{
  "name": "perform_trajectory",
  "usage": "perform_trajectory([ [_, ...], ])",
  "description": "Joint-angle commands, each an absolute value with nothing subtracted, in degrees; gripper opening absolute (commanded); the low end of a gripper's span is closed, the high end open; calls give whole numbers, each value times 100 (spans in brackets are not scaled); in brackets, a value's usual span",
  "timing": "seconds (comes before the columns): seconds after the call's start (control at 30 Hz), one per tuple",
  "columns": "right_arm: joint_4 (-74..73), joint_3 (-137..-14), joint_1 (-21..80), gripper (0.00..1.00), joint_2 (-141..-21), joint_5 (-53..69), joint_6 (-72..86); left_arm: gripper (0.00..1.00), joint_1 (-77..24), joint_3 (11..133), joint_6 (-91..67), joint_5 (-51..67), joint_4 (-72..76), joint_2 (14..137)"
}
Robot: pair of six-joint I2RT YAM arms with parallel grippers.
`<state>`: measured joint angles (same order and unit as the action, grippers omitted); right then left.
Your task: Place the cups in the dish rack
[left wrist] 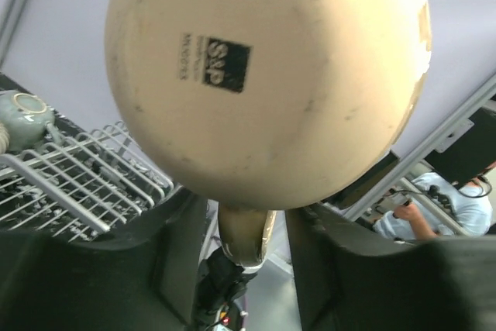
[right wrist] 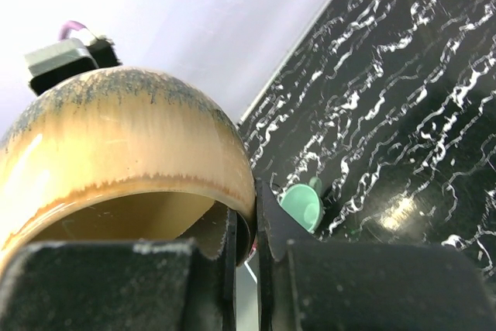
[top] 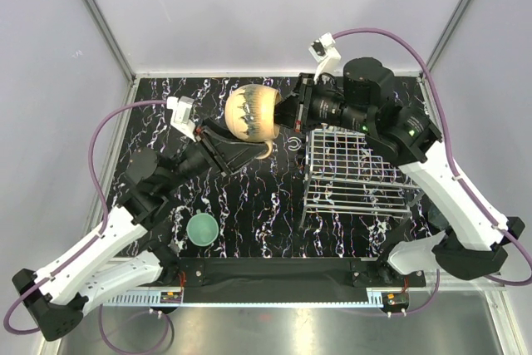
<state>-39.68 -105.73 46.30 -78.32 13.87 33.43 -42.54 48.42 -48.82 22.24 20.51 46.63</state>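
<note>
You've one dish rack and three cups: teal cup, grey-green cup, and tan cup, rim clamped by right gripper near the rack; left gripper straddles its handle, hold unclear.

Tabletop: glossy black marble-look slab with white veins.
Walls: plain pale lilac-white panels left, far and right.
Frame: grey aluminium posts at far corners.
Near edge: brushed steel sheet.
Light: bright glare patch on the slab.
</note>
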Motion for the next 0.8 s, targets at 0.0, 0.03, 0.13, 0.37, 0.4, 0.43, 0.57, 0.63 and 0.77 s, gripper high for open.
perform_trajectory([
  [0.0, -2865, -10547, 4597, 0, -7348, 1696, 3674, 41, -4289, 5089, -5062, 2294, 2847, 4772],
  [0.03, -2822, -10512, 4597, 0, -7330, 1722, 3674, 38, -4289, 5089, -5071, 2294, 2935, 4790],
  [0.13, -2734, -10380, 4588, 0, -7251, 1784, 3709, 19, -4307, 5115, -5141, 2268, 3058, 4851],
  [0.37, -2698, -9994, 4588, 1, -6988, 1565, 3622, 0, -4307, 5071, -5493, 2040, 3331, 4896],
  [0.4, -2750, -9984, 4588, 6, -6979, 1538, 3595, 0, -4307, 5080, -5476, 1996, 3348, 4869],
  [0.43, -2890, -9984, 4597, 25, -6979, 1416, 3560, 0, -4307, 5106, -5432, 1978, 3183, 4860],
  [0.57, -3181, -9888, 4597, 56, -6847, 942, 3288, 0, -4307, 5466, -5019, 1793, 2339, 4816],
  [0.63, -3304, -9809, 4597, 61, -6759, 696, 3174, 0, -4307, 5493, -4975, 1723, 2206, 4781],
  [0.77, -3515, -9826, 4597, 62, -6662, 361, 2997, 0, -4307, 5554, -4931, 1626, 2101, 4755],
])
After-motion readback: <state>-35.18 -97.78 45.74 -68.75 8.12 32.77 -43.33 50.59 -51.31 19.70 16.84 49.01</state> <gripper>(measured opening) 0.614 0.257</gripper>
